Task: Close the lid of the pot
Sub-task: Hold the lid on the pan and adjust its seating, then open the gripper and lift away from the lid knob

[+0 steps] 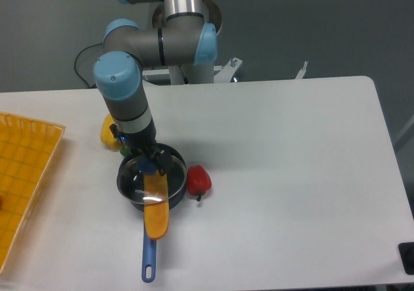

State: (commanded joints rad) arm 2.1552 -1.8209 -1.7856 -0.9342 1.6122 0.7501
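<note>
I see the gripper (150, 165) down on the lid's blue knob, over the pot.

The lid (143, 180) lies across the top of the pot (173, 186), which sits on the white table (291, 174) with its blue handle (149, 262) pointing toward the front edge. The fingers are around the knob, though I cannot tell whether they grip it. An orange piece (155, 207) lies over the pot's near rim and handle. A red pepper (198, 180) rests just beside the pot on the right, a yellow thing (107, 130) sits behind the arm, and a yellow tray (26, 174) stands at the left edge.
</note>
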